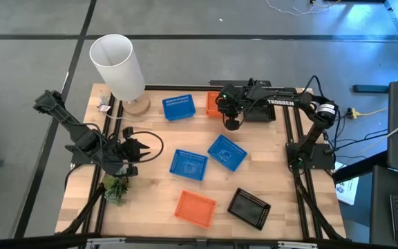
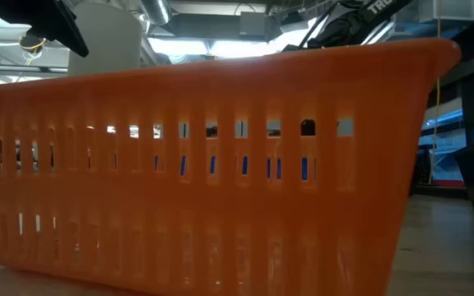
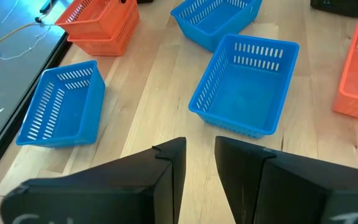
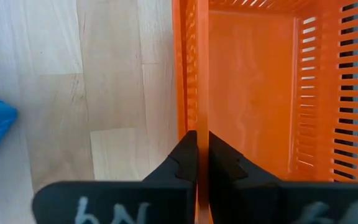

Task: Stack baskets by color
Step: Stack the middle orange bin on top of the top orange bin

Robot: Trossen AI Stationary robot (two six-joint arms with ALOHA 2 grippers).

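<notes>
Three blue baskets (image 1: 179, 107) (image 1: 188, 164) (image 1: 226, 152) rest on their bottoms on the wooden table. An orange basket (image 1: 195, 208) and a black basket (image 1: 248, 207) sit near the front edge. At the far middle, my right gripper (image 1: 231, 116) is shut on another orange basket (image 1: 213, 104). In the left wrist view that basket (image 3: 98, 22) sits nested in a second orange one. My left gripper (image 3: 197, 165) hovers open at the table's left, holding nothing, its fingers aimed toward the blue baskets (image 3: 244, 84). My right gripper pinches the orange basket's side wall (image 4: 197, 118) on the side toward the table's front. One finger is outside the wall and one is inside the basket. The fingers come steeply from above, across the rim. I cannot tell whether the basket is lifted off the one beneath.
A tall white cylinder (image 1: 119, 66) stands on a round wooden base at the far left corner. A small green plant (image 1: 116, 188) sits near the left edge. The front orange basket (image 2: 220, 181) fills the low view. Bare wood lies between the baskets.
</notes>
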